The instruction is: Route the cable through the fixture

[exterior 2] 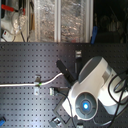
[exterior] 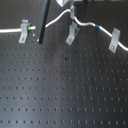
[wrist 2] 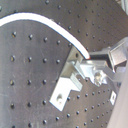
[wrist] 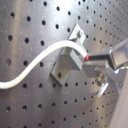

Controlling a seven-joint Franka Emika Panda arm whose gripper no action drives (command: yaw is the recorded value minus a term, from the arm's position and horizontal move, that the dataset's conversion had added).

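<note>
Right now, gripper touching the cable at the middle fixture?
Touching. In both wrist views the gripper fingers pinch the white cable where it ends at them, just above the fixture; no gap is visible.

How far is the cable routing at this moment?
Looks partly done: the cable reaches the left clip in the first exterior view. In hand: the gripper holds the cable above the middle clip. Left: seating it in that fork; the right clip looks unclear.
</note>
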